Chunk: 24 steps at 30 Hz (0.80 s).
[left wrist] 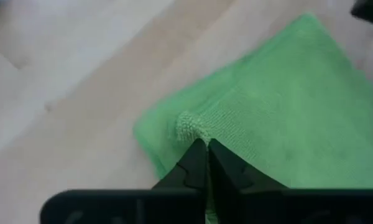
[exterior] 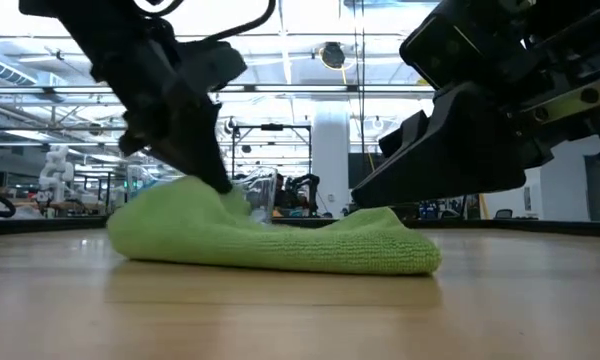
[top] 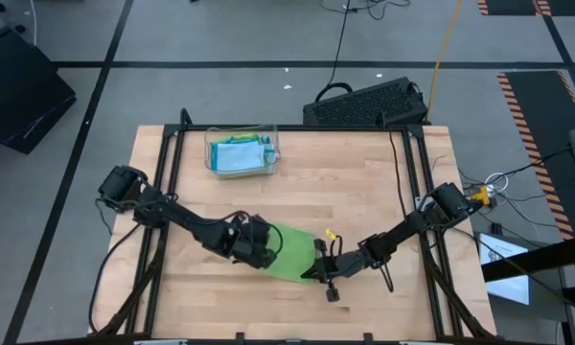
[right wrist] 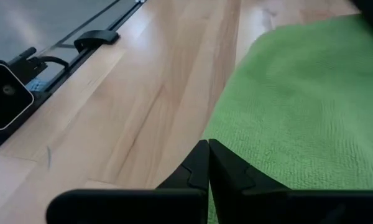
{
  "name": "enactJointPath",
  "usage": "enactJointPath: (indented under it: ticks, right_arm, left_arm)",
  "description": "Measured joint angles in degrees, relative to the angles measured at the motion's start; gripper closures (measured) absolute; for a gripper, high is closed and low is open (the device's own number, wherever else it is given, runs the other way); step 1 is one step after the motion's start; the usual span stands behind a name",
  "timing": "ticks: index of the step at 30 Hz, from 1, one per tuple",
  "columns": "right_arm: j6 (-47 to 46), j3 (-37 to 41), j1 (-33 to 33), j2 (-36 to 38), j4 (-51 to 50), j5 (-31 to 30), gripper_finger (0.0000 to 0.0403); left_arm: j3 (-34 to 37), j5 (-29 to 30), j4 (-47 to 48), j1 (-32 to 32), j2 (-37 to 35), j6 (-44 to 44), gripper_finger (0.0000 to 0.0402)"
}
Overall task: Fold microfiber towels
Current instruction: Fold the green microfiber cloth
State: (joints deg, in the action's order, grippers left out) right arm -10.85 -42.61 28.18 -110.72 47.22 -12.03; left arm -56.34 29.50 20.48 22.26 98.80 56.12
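— What's around that lime green towel (top: 292,253)?

— Beyond it, toward the table's (top: 364,172) far edge, a clear plastic tray (top: 241,153) holds light blue cloths (top: 238,158). A black box-like case lies past that edge.

— And the grippers?

— The left gripper (left wrist: 204,144) is pinched tight on a bunched corner of the towel. The right gripper (right wrist: 206,149) sits at the towel's opposite edge, fingers together; whether it holds cloth I cannot tell.

— The room?

— Pale wood tabletop, grey floor, a bright workshop behind. No writing I can read.
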Motion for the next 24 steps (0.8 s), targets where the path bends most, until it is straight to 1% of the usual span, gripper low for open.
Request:
enactJointPath:
  ticks: [5, 7, 9, 12, 19, 21, 24]
  right_arm:
    - [0.02, 0.0, 0.0, 0.0, -0.23, 0.02, 0.0403]
    - [0.0, 0.0, 0.0, 0.0, -0.28, 0.03, 0.0403]
    - [0.0, 0.0, 0.0, 0.0, -0.35, 0.04, 0.0403]
    - [0.02, 0.0, 0.02, 0.0, -0.35, 0.07, 0.0403]
    - [0.0, 0.0, 0.04, 0.0, -2.34, 0.09, 0.0403]
    - [0.0, 0.0, 0.04, 0.0, -3.59, 0.03, 0.0403]
    - [0.01, 0.0, 0.04, 0.04, -4.66, 0.02, 0.0403]
  left_arm:
    - [-0.02, 3.26, -0.22, -1.47, 0.06, -4.78, 0.0395]
    - [-0.02, 3.02, 0.3, -2.39, 0.47, -4.82, 0.0385]
    - [0.04, 1.24, 0.91, -3.19, 0.57, -4.61, 0.0372]
    - [0.0, 1.37, 0.65, -3.81, 0.57, -4.5, 0.0343]
    - [0.0, 5.05, 0.82, -5.75, -1.67, -6.95, 0.0249]
    - [0.0, 5.3, -0.05, -6.15, -3.07, -8.47, 0.023]
    - [0.0, 4.48, -2.11, -5.68, -4.87, -11.2, 0.0218]
